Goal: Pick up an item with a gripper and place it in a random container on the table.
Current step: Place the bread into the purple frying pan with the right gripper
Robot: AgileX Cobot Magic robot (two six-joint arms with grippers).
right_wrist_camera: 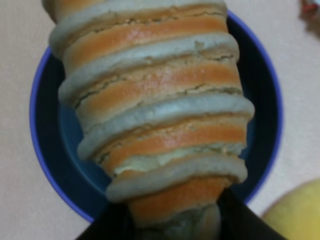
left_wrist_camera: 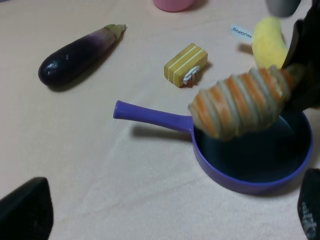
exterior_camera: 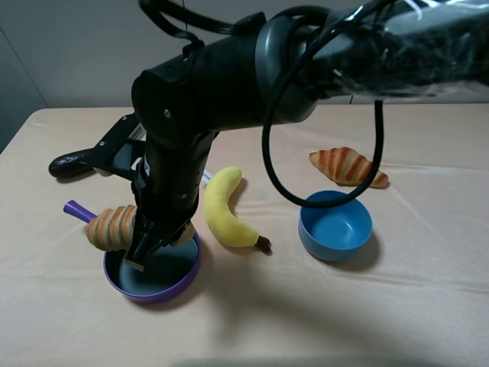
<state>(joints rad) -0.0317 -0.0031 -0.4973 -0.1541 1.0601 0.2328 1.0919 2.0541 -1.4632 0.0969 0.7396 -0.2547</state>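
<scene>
Exterior high view first: seeing the right gripper [exterior_camera: 157, 243] over the left half of the worktop [exterior_camera: 428, 306], pinching one end of the bread loaf [exterior_camera: 112, 227]. Confirmed on right wrist view: dark fingers [right_wrist_camera: 240, 222] pressed onto the narrow end of the loaf [right_wrist_camera: 155, 115], pan [right_wrist_camera: 45, 150] directly underneath.

Holding the loaf roughly level above the purple pan [exterior_camera: 153, 279], with the free end poking out past the rim on the handle [exterior_camera: 76, 209] side. Looks clear of the pan floor; can't tell whether it touches the rim. Placing the pan near the front edge, left of centre, handle pointing toward the left edge.

Left wrist view: seeing the left gripper [left_wrist_camera: 175, 200] spread wide, fingers [left_wrist_camera: 25, 212] far apart, mostly bare worktop between them. Also picking up the loaf [left_wrist_camera: 240, 102] hanging over the pan [left_wrist_camera: 250, 186] where the handle [left_wrist_camera: 150, 116] joins, a small yellow striped block [left_wrist_camera: 186, 65] just beyond the handle, an eggplant [left_wrist_camera: 77, 56] farther off, and a pink pot [left_wrist_camera: 172, 4] cut off by the frame.

Rest, from exterior high: banana [exterior_camera: 228, 210] just beside the pan toward the centre, blue bowl [exterior_camera: 335, 225] right of centre, croissant [exterior_camera: 348, 167] just behind the bowl, eggplant [exterior_camera: 70, 164] near the left edge, farther back than the pan.
</scene>
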